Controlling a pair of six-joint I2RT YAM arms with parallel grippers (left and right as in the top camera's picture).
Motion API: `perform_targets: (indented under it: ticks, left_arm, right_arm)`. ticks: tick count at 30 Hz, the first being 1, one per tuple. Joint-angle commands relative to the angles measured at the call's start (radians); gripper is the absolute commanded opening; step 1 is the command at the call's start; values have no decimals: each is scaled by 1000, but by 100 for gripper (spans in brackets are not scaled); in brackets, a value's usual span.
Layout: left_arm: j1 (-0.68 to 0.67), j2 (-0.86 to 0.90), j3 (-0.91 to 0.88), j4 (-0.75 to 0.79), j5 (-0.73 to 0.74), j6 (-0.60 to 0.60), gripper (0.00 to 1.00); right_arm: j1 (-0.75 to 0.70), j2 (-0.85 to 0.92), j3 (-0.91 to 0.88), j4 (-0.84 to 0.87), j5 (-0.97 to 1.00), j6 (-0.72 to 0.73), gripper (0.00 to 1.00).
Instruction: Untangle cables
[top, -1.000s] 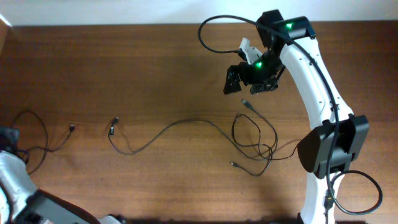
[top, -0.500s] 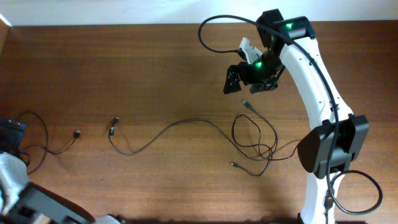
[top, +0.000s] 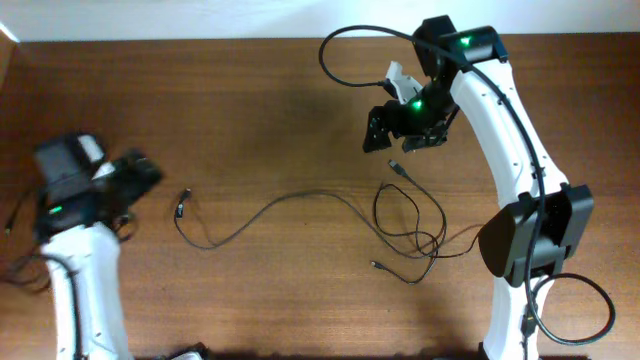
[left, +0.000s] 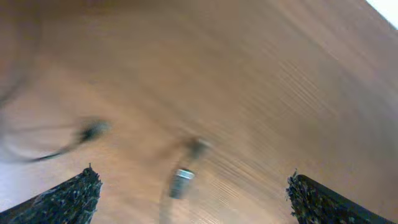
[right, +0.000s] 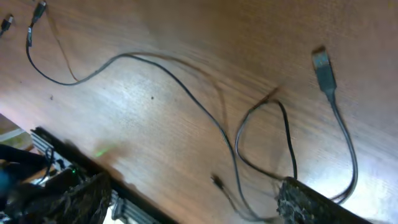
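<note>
The cables lie on the brown table. A long black cable (top: 290, 197) runs from a small plug (top: 182, 207) to a tangle of loops (top: 415, 230), whose USB plug (top: 397, 169) lies just below my right gripper (top: 392, 140). That gripper is open and above the wood with nothing between its fingers; its wrist view shows the USB plug (right: 322, 65), a loop (right: 261, 137) and a small plug (right: 217, 182). My left gripper (top: 135, 172) is open and empty, left of the long cable's plug. Its blurred wrist view shows a metal-tipped plug (left: 181, 180) between the fingertips (left: 81, 193).
Bits of another thin cable (top: 22, 272) show at the far left edge, mostly hidden by the left arm (top: 75, 250). The right arm's white column and base (top: 525, 240) stand at the right, with thick cable looping beside them. The table's back edge runs along the top.
My left gripper has opened, letting go of the far-left cable, and its arm has swung right and up toward the long cable's plug. The right gripper has hardly moved; its jaws narrowed slightly.
</note>
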Motion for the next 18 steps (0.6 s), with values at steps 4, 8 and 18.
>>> perform_targets:
  ticks: [4, 8, 18]
  left_arm:
    - [-629, 34, 18, 55, 13, 297, 99]
    - [-769, 372, 430, -204, 92, 310, 100]
    - [-930, 782, 690, -485, 84, -167, 75]
  right_arm:
    - [-270, -120, 107, -110, 9, -10, 90]
    - [-371, -120, 106, -127, 9, -33, 90]
    - [-370, -119, 101, -127, 58, -37, 91]
